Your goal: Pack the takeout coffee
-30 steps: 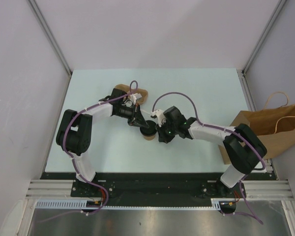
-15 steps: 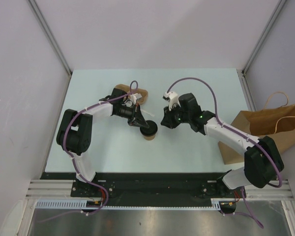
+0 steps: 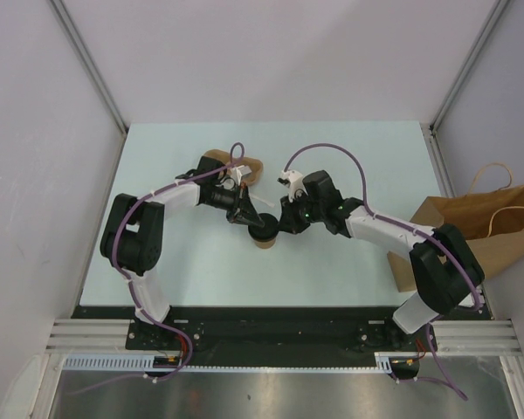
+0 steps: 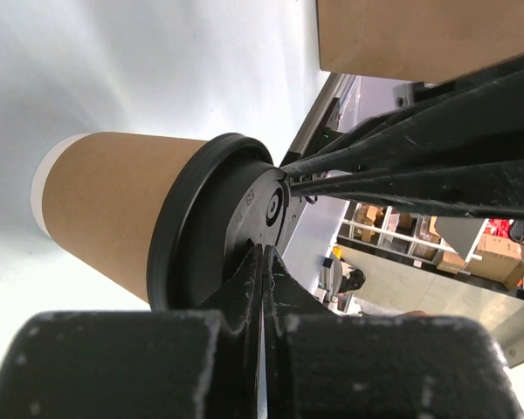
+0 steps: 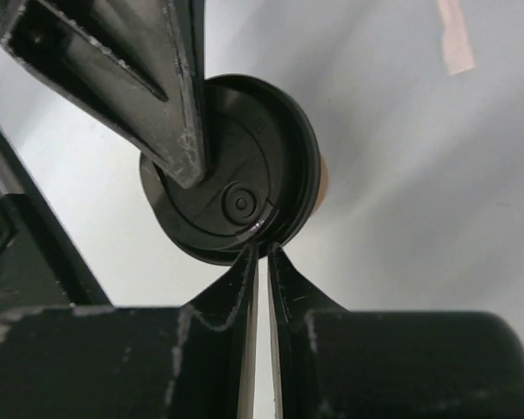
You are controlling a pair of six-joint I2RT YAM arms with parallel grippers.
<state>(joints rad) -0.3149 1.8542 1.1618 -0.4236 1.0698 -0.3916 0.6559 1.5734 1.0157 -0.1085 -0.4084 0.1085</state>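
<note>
Left claw [image 4: 262, 255] is clenched, fingers pressed flat together, the tips over the top of the black lid [image 4: 211, 229] on the takeout coffee cup [image 4: 105, 205]. Right claw [image 5: 262, 251] is closed to a thin slit and meets the lid's edge, with nothing seen between its tips. From above, the cup [image 3: 264, 234] stands upright near the middle of the pale counter [image 3: 358, 157], between the two claws. A brown pulp cup carrier [image 3: 254, 165] lies just behind the left arm. A large brown paper bag [image 3: 498, 229] with handles sits at the counter's right edge, well apart from the cup.
</note>
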